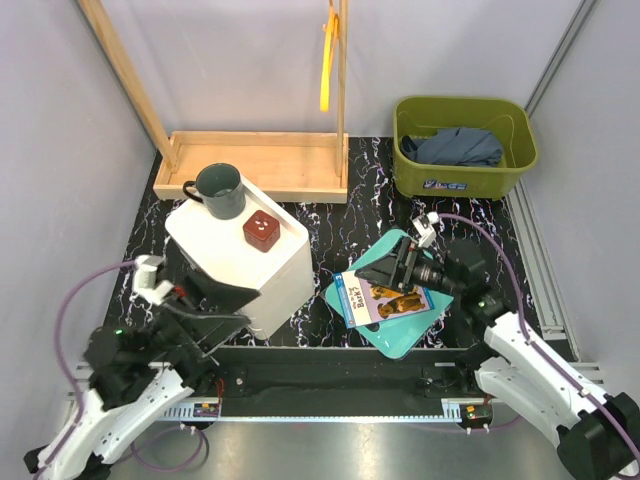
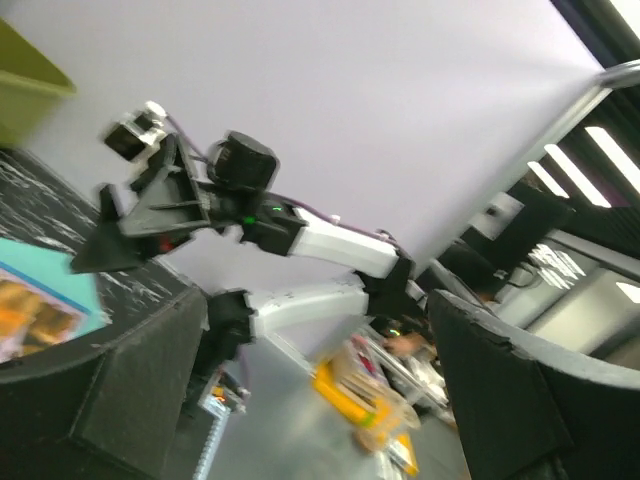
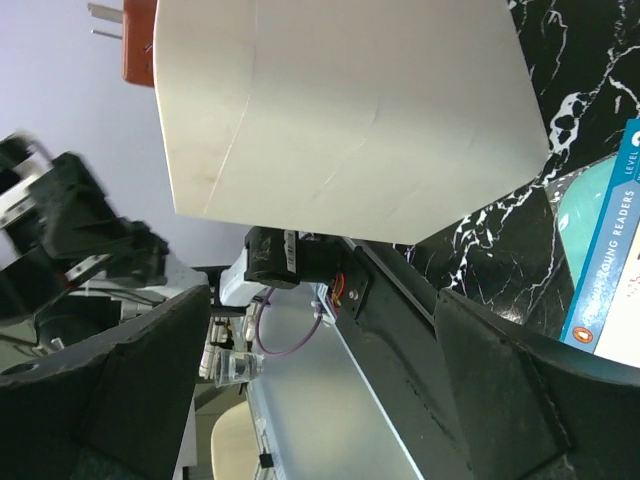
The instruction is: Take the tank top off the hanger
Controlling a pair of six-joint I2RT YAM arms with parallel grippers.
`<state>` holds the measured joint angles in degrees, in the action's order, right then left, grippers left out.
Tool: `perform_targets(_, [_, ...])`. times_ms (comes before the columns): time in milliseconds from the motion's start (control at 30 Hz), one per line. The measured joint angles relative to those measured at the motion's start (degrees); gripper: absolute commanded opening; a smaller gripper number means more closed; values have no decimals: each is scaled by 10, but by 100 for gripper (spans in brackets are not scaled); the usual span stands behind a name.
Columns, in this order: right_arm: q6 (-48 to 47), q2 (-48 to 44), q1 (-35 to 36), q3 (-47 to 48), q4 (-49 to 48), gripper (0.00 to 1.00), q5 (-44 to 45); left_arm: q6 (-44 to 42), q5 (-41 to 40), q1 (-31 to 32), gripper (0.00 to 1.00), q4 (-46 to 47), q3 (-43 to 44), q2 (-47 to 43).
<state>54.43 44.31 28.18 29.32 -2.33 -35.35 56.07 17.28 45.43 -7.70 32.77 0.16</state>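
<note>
Top external view gives you the clearest answer: the tank top (image 1: 458, 147) lies crumpled inside the olive-green bin (image 1: 490, 180), the only thing you can see in there. That bin sits well behind your right gripper (image 1: 368, 275), off past the wrist and not ahead of the fingertips. The hanger (image 1: 326, 60) hangs beside the upright post of the wooden rack (image 1: 260, 165), far beyond both sets of fingers and well apart from the garment.

Your right gripper hovers over a teal tray (image 1: 400, 345) – a picture book (image 1: 385, 300) lies flat in it, just under and beside the fingertips. Ahead of those fingertips stands a white box (image 1: 235, 265). On its top sit a dark mug (image 1: 220, 190) and a red cube (image 1: 261, 231); you cannot tell whether the mug has anything in it.

Your left gripper (image 1: 232, 308) is high at the near corner of that box, its tips pointing across toward the right arm.

Both wrist views show the same state. On the left wrist, the black fingers (image 2: 110, 400) stand spread wide with the other arm and the wall visible in the gap. On the right wrist, the fingers (image 3: 520, 390) are likewise spread wide – the white box fills the view beyond them, the book's edge showing past the right-hand finger. Neither gripper has hold of anything.
</note>
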Motion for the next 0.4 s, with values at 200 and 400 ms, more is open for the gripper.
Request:
perform_targets(200, [59, -68, 0, -110, -142, 100, 20, 78, 84, 0, 99, 127, -103, 7])
perform_targets(400, [91, -126, 0, -203, -229, 100, 66, 117, 156, 0, 99, 343, -112, 5])
